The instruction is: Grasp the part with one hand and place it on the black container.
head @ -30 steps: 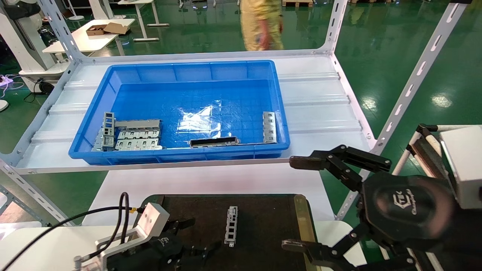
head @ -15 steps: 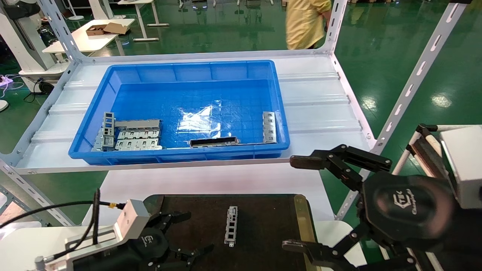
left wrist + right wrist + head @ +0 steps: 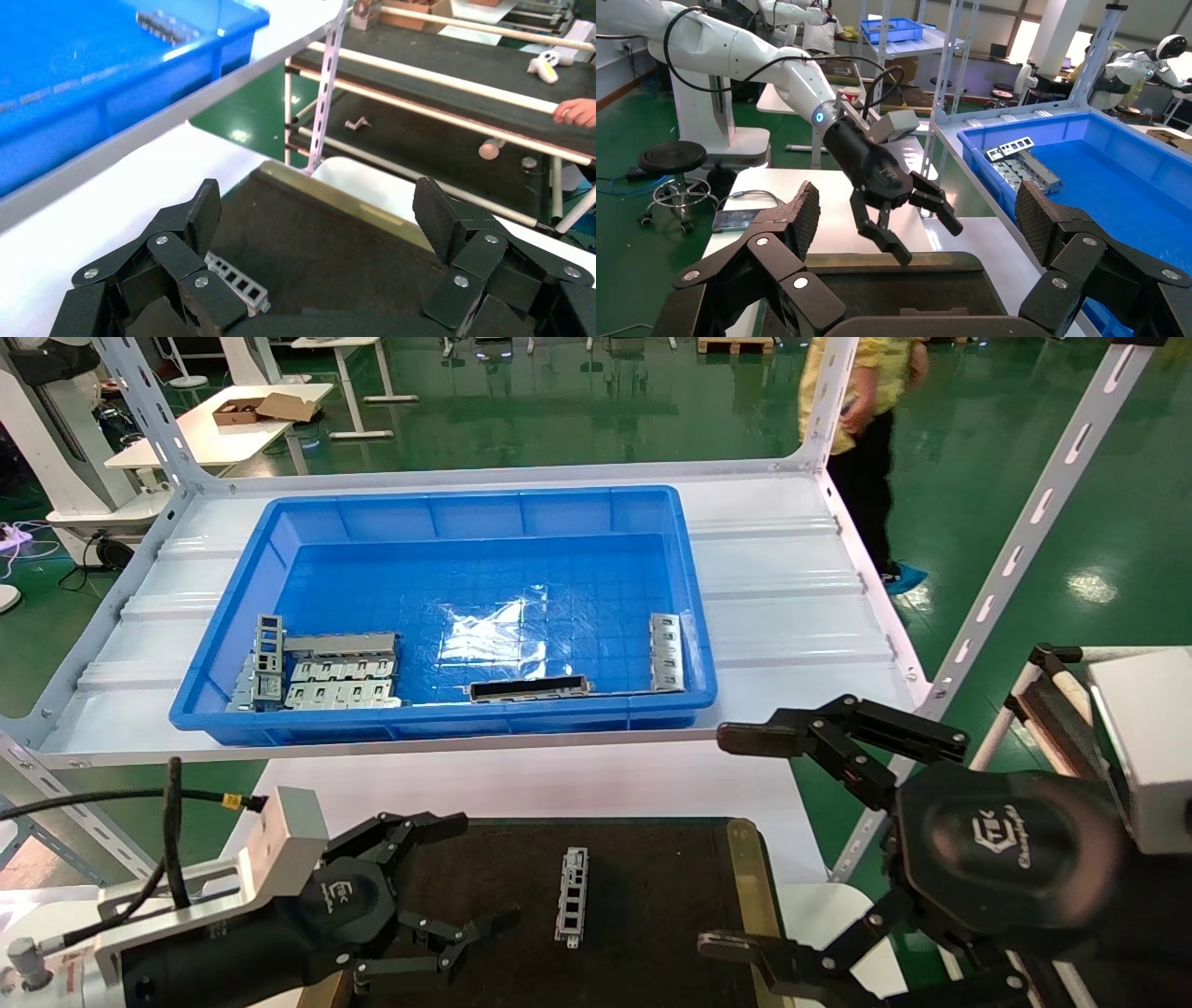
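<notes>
The part, a slim silver bracket with ladder-like cutouts, lies flat on the black container, near its middle. It also shows in the left wrist view, beside one finger. My left gripper is open and empty, a little above the container's left end and apart from the part. The black container also shows in the left wrist view and the right wrist view. My right gripper is open and empty, held above the container's right end. The left gripper shows far off in the right wrist view.
A deep blue bin stands on the white shelf behind the container. It holds grey plates, a dark channel strip and another bracket. Shelf uprights stand on the right. A person walks behind.
My left gripper has risen away from the part, its fingers still spread wide. The part lies still. The person behind has walked to the right.
</notes>
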{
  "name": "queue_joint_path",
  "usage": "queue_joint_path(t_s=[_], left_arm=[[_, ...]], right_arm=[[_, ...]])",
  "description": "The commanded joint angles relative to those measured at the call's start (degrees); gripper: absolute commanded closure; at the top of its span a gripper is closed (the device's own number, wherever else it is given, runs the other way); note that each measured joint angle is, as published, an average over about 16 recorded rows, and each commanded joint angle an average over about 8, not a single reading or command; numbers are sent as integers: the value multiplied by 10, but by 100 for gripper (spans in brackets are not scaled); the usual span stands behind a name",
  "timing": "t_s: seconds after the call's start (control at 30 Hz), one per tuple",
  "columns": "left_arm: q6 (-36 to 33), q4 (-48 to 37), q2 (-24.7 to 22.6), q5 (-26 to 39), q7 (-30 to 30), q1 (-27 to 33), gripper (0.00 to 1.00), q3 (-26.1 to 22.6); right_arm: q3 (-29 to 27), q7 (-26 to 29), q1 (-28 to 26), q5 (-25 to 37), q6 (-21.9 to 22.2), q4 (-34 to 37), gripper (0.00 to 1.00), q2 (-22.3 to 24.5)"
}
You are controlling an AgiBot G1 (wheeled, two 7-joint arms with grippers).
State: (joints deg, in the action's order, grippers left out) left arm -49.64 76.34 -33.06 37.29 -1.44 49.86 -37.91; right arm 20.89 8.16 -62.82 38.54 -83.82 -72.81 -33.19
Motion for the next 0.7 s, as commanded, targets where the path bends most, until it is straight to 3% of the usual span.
queue_joint_path(t_s=[0.03,0.7], left_arm=[[-8,1,2,-3,4,4,0,4],[-58,8,-1,-48,13,47,0,39]], right_arm=[[0,0,0,0,0,0,0,0],[0,0,0,0,0,0,0,0]])
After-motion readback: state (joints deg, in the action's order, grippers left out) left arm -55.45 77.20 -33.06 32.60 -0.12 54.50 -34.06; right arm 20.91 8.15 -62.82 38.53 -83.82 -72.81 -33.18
